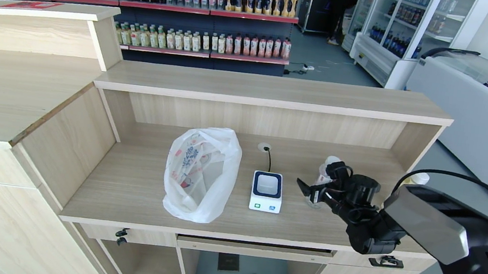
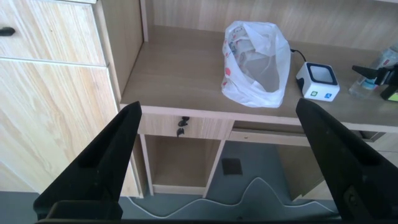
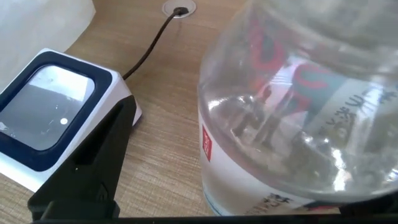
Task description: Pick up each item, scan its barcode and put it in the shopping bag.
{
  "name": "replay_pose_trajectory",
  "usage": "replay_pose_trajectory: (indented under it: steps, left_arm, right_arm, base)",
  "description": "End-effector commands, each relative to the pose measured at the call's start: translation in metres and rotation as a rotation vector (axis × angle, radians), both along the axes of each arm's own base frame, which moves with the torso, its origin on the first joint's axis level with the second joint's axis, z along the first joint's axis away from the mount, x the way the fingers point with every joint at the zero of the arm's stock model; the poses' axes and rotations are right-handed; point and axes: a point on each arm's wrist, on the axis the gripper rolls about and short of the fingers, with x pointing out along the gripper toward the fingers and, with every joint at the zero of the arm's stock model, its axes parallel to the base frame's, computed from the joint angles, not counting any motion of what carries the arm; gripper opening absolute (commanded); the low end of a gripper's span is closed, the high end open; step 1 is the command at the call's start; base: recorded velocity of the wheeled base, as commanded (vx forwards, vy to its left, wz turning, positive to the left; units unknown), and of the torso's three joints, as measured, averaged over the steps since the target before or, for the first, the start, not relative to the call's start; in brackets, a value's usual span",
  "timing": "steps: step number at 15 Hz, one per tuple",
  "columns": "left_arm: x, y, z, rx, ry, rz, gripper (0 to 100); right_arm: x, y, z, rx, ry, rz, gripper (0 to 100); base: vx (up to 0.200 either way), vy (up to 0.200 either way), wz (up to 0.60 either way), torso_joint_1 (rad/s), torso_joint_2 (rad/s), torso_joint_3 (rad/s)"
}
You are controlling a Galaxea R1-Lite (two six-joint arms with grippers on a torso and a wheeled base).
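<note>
- Counter (image 1: 134, 179): carries the shopping bag (image 1: 201, 174), left of centre.
- My left claw (image 2: 219, 104): released, off the front edge.
- My right claw (image 1: 319, 184): released, spread about the bottle (image 1: 322, 178).
- Bottle: upright, right of the scanner (image 1: 266, 191).

From the head you are looking down and forward over the worktop (image 1: 125, 182). The left wrist camera is viewing it from well back, off its left front; the right one is sitting very near the scanner (image 3: 53, 115), which all three are sharing.
</note>
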Motion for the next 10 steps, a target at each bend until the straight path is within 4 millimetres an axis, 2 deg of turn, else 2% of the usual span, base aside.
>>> replay_pose_trajectory:
  steps: [1, 4, 5, 10]
  left_arm:
    - [0.0, 0.0, 0.0, -0.001, -0.001, 0.0, 100]
    - [0.0, 0.0, 0.0, -0.001, -0.001, 0.0, 100]
    - [0.0, 0.0, 0.0, -0.001, -0.001, 0.0, 100]
    - [0.0, 0.0, 0.0, -0.001, -0.001, 0.0, 100]
  right_arm:
    - [0.0028, 0.0014, -0.0006, 0.008, -0.007, 0.002, 100]
    - [0.0063, 0.002, -0.0011, 0.01, -0.008, 0.001, 100]
    - [0.007, 0.0022, -0.0025, 0.009, -0.005, 0.001, 0]
    - [0.0069, 0.0029, -0.0022, 0.011, -0.007, 0.001, 0]
  base:
    - [0.0, 0.0, 0.0, 0.0, 0.0, 0.0]
    - [0.0, 0.0, 0.0, 0.0, 0.0, 0.0]
    - [0.0, 0.0, 0.0, 0.0, 0.0, 0.0]
    - [0.0, 0.0, 0.0, 0.0, 0.0, 0.0]
